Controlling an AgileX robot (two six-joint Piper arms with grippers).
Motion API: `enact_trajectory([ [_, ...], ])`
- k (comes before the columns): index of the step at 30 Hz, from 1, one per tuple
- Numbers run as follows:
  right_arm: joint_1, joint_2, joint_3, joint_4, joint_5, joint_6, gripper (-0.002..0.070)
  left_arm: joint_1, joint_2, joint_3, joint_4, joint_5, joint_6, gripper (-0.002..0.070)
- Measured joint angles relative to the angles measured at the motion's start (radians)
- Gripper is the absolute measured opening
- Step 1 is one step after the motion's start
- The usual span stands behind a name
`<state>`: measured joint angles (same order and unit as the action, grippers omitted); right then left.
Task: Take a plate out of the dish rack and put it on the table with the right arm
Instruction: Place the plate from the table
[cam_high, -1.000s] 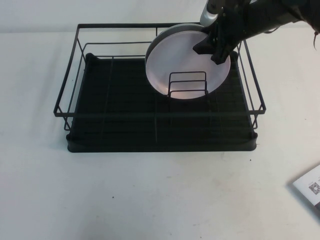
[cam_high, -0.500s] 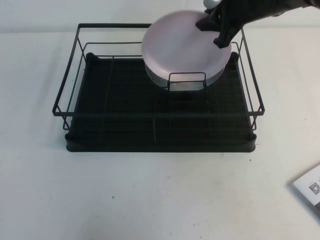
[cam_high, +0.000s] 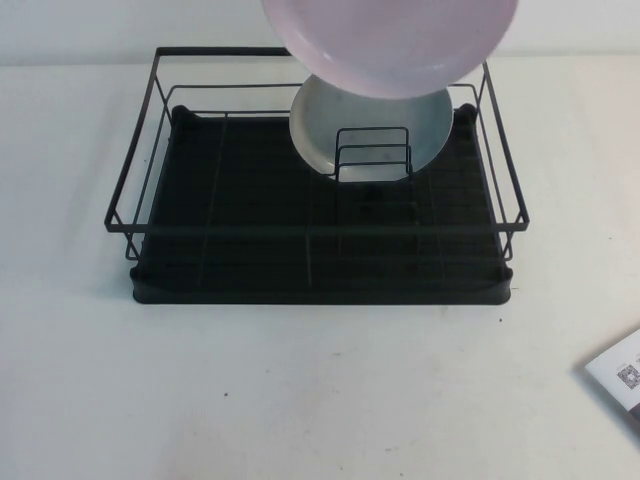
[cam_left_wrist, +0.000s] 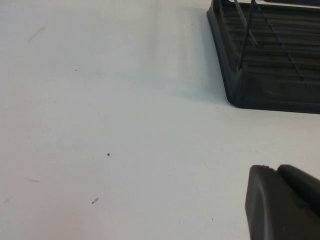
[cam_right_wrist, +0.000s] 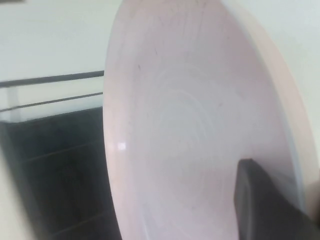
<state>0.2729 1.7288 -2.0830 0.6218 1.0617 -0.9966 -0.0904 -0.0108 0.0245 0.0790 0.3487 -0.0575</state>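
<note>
The pale pink plate (cam_high: 390, 40) hangs in the air above the back right of the black wire dish rack (cam_high: 320, 230), close to the high camera. My right gripper (cam_right_wrist: 277, 172) is shut on the plate's (cam_right_wrist: 190, 125) rim, with one black finger (cam_right_wrist: 260, 205) lying on its face. The right arm is hidden in the high view. A grey-blue plate (cam_high: 375, 115) still leans in the rack behind the small wire holder (cam_high: 373, 155). My left gripper (cam_left_wrist: 276, 170) is shut and empty, low over the table (cam_left_wrist: 100, 100) near the rack's corner (cam_left_wrist: 270, 90).
The off-white table (cam_high: 300, 390) stretches in front of the rack. A printed paper (cam_high: 620, 375) lies at the right front edge. The rack's raised wire frame surrounds its black tray base.
The pink plate has risen out of the rack and toward the camera, uncovering the grey-blue plate behind it. The right arm has left the high view.
</note>
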Motion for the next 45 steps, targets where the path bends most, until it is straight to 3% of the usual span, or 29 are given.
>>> enact_trajectory([
  [6,0.021,-0.105,0.024,-0.167,0.185,0.374,0.0083,0.000,0.000,0.000,0.000,0.000,0.000,-0.0004],
  [10,0.091,-0.204,0.196,-0.277,0.189,0.553,0.0083,0.000,0.000,0.000,0.000,0.000,0.000,-0.0004],
  [17,0.272,-0.402,0.719,-0.313,-0.114,0.822,0.0083,0.000,0.000,0.000,0.000,0.000,0.000,-0.0004],
  [22,0.317,-0.449,1.011,-0.253,-0.328,1.023,0.0083,0.000,0.000,0.000,0.000,0.000,0.000,-0.0004],
  [29,0.317,-0.351,1.208,-0.095,-0.518,1.043,0.0083,0.000,0.000,0.000,0.000,0.000,0.000,-0.0004],
  [45,0.317,-0.117,1.214,0.011,-0.674,1.027,0.0087,0.000,0.000,0.000,0.000,0.000,0.000,-0.0004],
])
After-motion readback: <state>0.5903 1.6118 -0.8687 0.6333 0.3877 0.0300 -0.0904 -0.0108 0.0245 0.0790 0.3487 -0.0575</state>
